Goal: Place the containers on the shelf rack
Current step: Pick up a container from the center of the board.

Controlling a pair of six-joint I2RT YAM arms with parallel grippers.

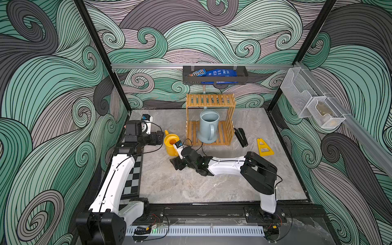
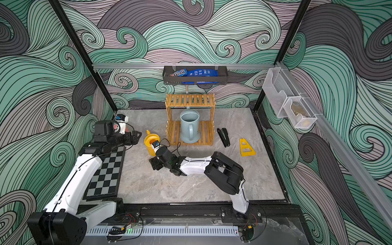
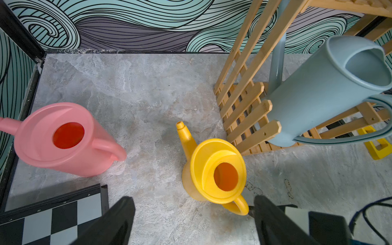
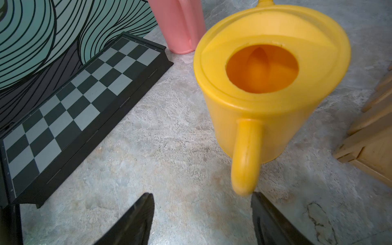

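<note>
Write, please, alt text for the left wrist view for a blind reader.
A small yellow plastic watering can stands on the grey marbled tabletop just beyond the open left gripper, loop handle facing it. A pink plastic watering can stands apart near a chessboard; a large pale blue one sits on the lower shelf of the golden-brown slatted wooden rack.

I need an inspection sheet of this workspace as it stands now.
Surface: grey marble-look tabletop, few dark marks.
Job's things: pale blue plastic watering can on lower tier of golden-brown slatted wooden rack; yellow plastic watering can and pink plastic watering can on tabletop.
Clutter: folded chessboard, black stapler, yellow triangular plastic piece.
Grippers: left tool open, empty; right tool open near yellow can's handle.
Cables: black wrist cable loops near rack.
Surroundings: black wall tray with snack packets; clear mesh bins.
</note>
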